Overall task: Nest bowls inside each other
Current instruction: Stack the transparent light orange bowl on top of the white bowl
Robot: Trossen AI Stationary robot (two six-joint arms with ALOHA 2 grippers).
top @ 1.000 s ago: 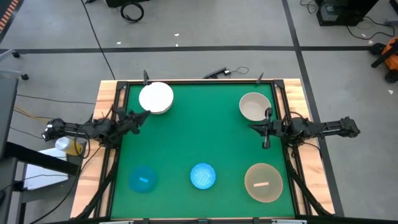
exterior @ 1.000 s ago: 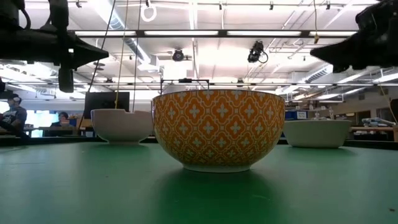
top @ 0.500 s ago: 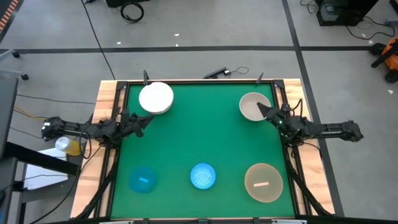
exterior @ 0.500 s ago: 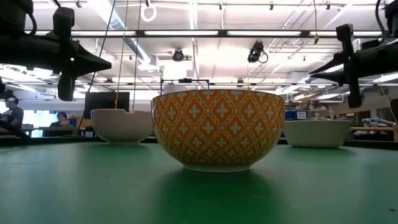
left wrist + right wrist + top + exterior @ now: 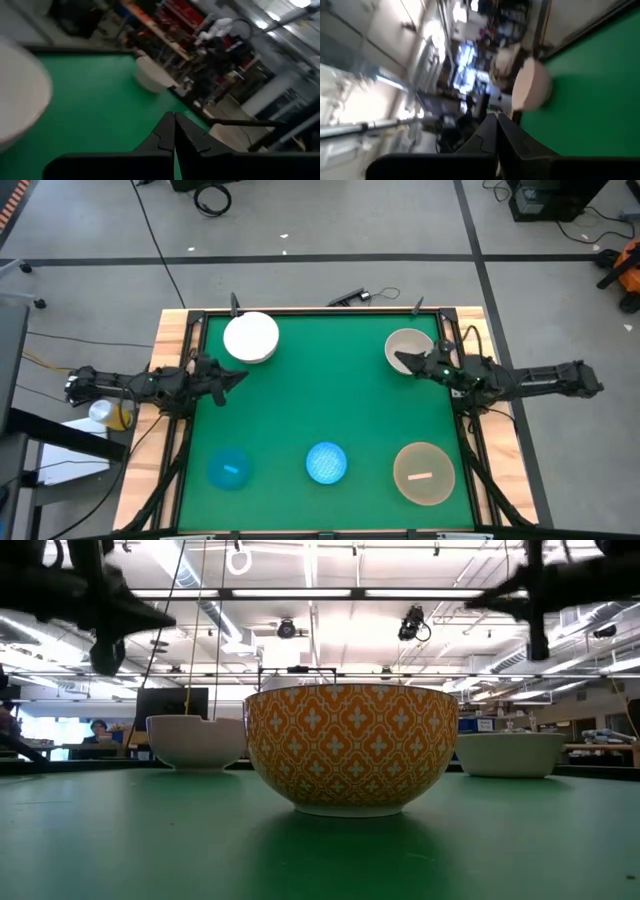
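Five bowls rest on their bases on the green table [image 5: 320,405]: a white bowl [image 5: 250,337] far left, a cream bowl [image 5: 408,348] far right, a plain blue bowl [image 5: 229,468] near left, a speckled blue bowl [image 5: 326,463] near middle, orange-patterned outside [image 5: 350,745], and a wider tan bowl [image 5: 424,473] near right. My left gripper [image 5: 240,375] hovers shut, level, just near of the white bowl [image 5: 20,95]. My right gripper [image 5: 400,361] hovers shut, level, above the cream bowl's near rim. Both grippers stand high above the table [image 5: 150,620] [image 5: 480,600].
Wooden rails [image 5: 172,430] frame the table's left and right edges, under both arms. A wide stretch of bare green lies between the far bowls and the near row. Cables and gear lie on the floor beyond the far edge [image 5: 350,296].
My right gripper has risen, rolled about its own line and swung toward the far edge, ending over the cream bowl's near rim. My left gripper has shifted a little. No bowl has moved.
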